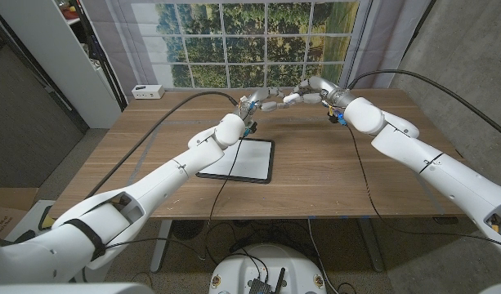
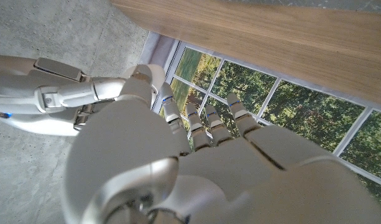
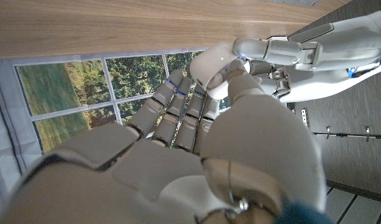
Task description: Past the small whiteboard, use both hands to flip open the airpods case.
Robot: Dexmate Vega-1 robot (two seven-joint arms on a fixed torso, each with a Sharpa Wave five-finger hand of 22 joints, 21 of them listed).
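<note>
Both raised above the far counter [image 1: 332, 163] at upper middle of the head view, beyond the whiteboard [image 1: 239, 159]: left hand [image 1: 252, 104] and right hand [image 1: 292, 97] meeting fingertip to fingertip, apparently pinching something white, presumably the airpods case [image 3: 216, 62], between them.

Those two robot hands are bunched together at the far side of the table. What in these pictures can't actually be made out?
- AirPods case: head view, too small, lost among the left robot hand and right robot hand; wrist views, behind the fingers.
- Lid open or closed: unclear.
- White box: too small to identify.
- Whiteboard: partly crossed by the left arm.
</note>
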